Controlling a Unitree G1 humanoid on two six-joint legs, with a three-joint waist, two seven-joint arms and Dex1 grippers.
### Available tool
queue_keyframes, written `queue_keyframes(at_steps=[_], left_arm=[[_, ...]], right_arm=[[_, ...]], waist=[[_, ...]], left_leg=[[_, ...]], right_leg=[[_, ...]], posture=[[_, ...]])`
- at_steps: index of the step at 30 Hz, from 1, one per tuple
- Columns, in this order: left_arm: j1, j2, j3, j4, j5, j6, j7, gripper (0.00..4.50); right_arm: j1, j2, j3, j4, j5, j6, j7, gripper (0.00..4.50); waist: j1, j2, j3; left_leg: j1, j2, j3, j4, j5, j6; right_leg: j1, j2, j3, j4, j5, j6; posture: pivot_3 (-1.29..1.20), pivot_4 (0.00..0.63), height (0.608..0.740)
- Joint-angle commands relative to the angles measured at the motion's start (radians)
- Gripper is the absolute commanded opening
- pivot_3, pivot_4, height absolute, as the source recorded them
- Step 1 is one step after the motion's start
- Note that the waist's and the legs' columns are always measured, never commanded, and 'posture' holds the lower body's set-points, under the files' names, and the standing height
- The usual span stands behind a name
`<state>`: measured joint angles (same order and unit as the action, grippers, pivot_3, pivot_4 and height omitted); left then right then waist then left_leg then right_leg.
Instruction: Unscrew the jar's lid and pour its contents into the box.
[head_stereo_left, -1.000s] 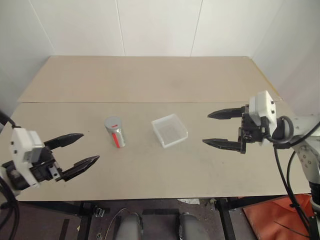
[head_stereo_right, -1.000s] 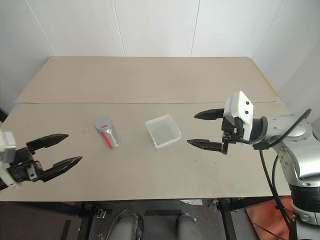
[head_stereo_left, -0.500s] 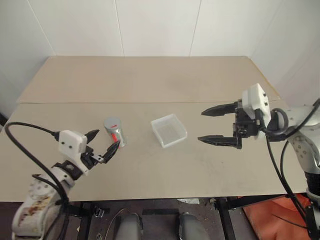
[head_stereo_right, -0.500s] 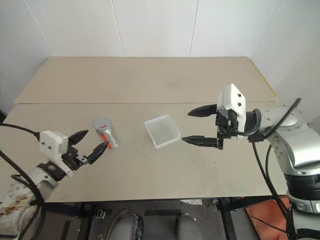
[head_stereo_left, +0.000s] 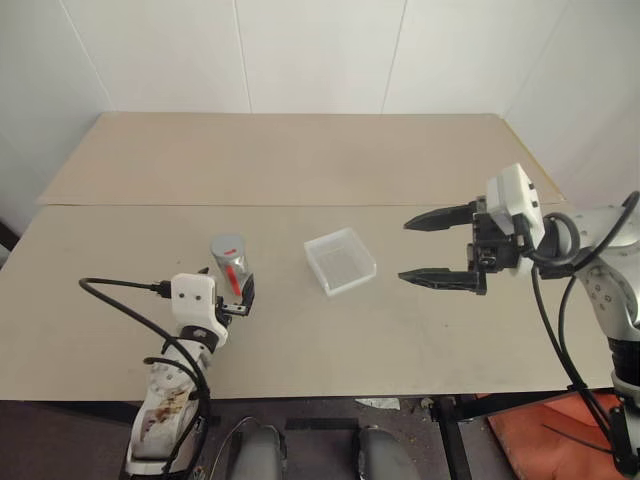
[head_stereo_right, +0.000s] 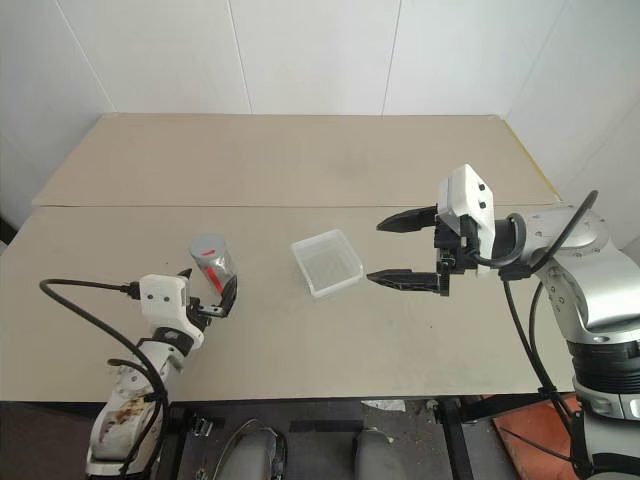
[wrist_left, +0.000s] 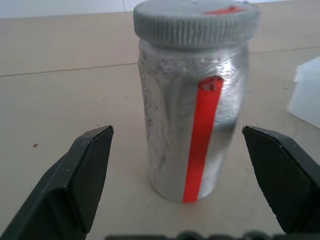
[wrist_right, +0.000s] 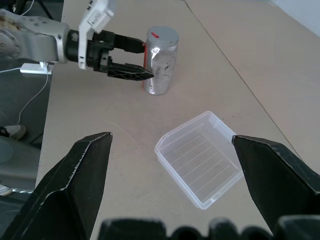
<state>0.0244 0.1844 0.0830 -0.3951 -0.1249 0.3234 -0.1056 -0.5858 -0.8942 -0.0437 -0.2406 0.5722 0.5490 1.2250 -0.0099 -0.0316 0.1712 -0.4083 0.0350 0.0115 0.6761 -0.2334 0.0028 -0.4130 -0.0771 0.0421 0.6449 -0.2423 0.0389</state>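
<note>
One jar (head_stereo_left: 229, 262), its lid (wrist_left: 196, 20) on, stands upright toward the table's (head_stereo_left: 300, 160) left front, one clear box (head_stereo_left: 340, 261) near it. Left gripper (wrist_left: 195, 165) fingers open on either side of it; right gripper (head_stereo_left: 436, 247) open above the table.

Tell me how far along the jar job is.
Nothing is finished: the lid is on the jar, which stands upright on the table. In hand: the left gripper, jaws open on either side of the jar, not gripping. The right gripper hangs open beside the box. Left: grip, unscrew, pour.
</note>
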Motion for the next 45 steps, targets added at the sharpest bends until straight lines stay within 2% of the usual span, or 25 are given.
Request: queue_keyframes(at_steps=[1,14,24,27,33,37,41,45], left_arm=[[-0.031,-0.013,-0.006,0.016,0.033,-0.059,0.024,4.48],[-0.175,-0.120,-0.067,0.196,0.141,-0.130,0.145,4.48],[-0.187,-0.173,-0.086,0.229,0.204,-0.173,0.218,4.48],[-0.191,-0.169,-0.086,0.235,0.217,-0.189,0.223,3.93],[-0.185,-0.159,-0.084,0.215,0.219,-0.199,0.213,1.95],[-0.178,-0.124,-0.080,0.136,0.155,-0.153,0.120,1.92],[-0.224,-0.002,-0.040,0.051,0.015,-0.046,-0.076,1.92],[-0.343,0.184,0.069,0.044,-0.263,0.135,-0.338,1.92]], right_arm=[[-0.007,-0.014,-0.036,-0.030,0.009,-0.026,0.004,4.50],[-0.008,-0.028,-0.047,-0.025,-0.004,-0.047,0.002,4.50],[0.001,-0.035,-0.045,-0.038,-0.002,-0.063,0.009,4.50],[0.004,-0.032,-0.043,-0.047,0.000,-0.064,0.004,4.50],[0.020,-0.021,-0.036,-0.085,0.005,-0.065,-0.006,4.50],[0.012,0.004,-0.033,-0.110,0.011,-0.064,-0.032,4.50],[-0.023,0.065,-0.014,-0.129,0.017,-0.039,-0.097,4.50],[-0.100,0.178,0.032,-0.122,0.014,0.029,-0.218,4.50]], waist=[[-0.001,0.000,0.000],[0.003,0.000,0.000],[0.004,0.000,0.000],[0.006,0.000,0.000],[0.008,0.000,0.000],[0.007,0.000,0.000],[0.004,0.000,0.000],[-0.006,0.000,0.000]], left_leg=[[0.000,0.000,0.000,0.000,0.000,0.000],[0.001,-0.001,-0.001,0.000,0.000,0.000],[0.001,-0.001,-0.001,0.000,0.000,0.000],[0.001,-0.001,-0.001,0.000,0.000,0.000],[0.001,-0.001,-0.001,0.000,0.000,0.000],[0.001,-0.001,-0.002,0.000,0.000,0.000],[0.002,-0.001,-0.002,0.000,0.000,0.000],[0.003,-0.001,-0.002,0.000,0.000,0.000]], right_leg=[[0.000,0.000,0.000,0.000,0.000,0.000],[0.002,0.000,-0.001,-0.001,0.000,0.000],[0.003,0.000,-0.001,-0.001,0.000,0.000],[0.003,0.000,-0.001,-0.001,0.000,0.000],[0.003,0.000,-0.001,-0.001,0.000,0.000],[0.003,0.000,-0.001,-0.001,0.000,0.000],[0.003,0.000,-0.001,-0.001,0.000,0.000],[0.003,0.000,-0.001,0.000,0.000,0.000]], posture=[[0.00,0.150,0.740],[0.00,0.150,0.740],[0.00,0.150,0.740],[0.00,0.150,0.740],[0.00,0.150,0.740],[0.00,0.150,0.740],[0.00,0.150,0.740],[0.00,0.150,0.740]])
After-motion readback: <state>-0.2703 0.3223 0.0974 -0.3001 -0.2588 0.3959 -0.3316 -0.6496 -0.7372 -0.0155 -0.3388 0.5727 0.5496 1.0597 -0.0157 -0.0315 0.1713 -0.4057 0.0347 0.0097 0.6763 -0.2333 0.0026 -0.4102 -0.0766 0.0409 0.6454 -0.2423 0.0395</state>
